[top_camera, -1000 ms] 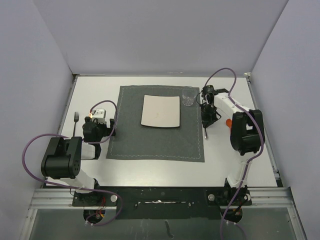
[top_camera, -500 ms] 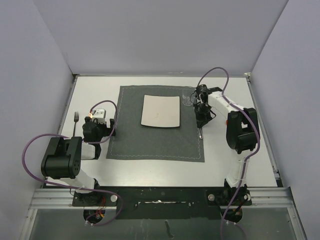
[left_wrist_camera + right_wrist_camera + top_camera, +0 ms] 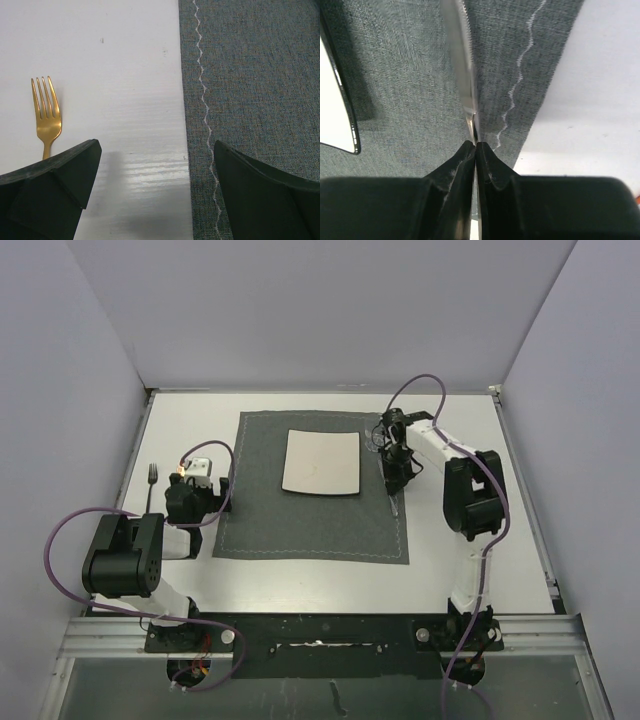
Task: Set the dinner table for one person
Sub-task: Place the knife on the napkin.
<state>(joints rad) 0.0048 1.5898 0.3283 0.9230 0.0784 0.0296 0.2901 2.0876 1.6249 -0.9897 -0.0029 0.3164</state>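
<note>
- The worktop (image 3: pixel 300 585) is a large, matte white rectangle with thin metal edging. It fills the floor of the walled cell, and both arms are bolted at its near edge.
- A dark grey placemat (image 3: pixel 300 525) with pale wavy stitching lies across the middle of it.
- A square white plate (image 3: pixel 321 461) sits on the far half of the placemat.
- The right tool (image 3: pixel 475 145) is pinched narrow on a knife (image 3: pixel 462 75). The metal blade, finely toothed along one edge, runs forward from between the fingertips.
- In the overhead view this tool is over the right part of the placemat, just beside the plate's right edge. In the wrist view the blade lies over grey cloth, inside the stitched line.
- The left tool (image 3: pixel 155 160) is spread wide and holds nothing. Its dark fingers (image 3: pixel 55 175) straddle the placemat's left edge, one over bare worktop and the other over cloth.
- A gold fork (image 3: pixel 47 117) lies on the worktop left of the placemat and apart from it. Its tines point away from the arms, and its handle is hidden behind the left-hand finger.
</note>
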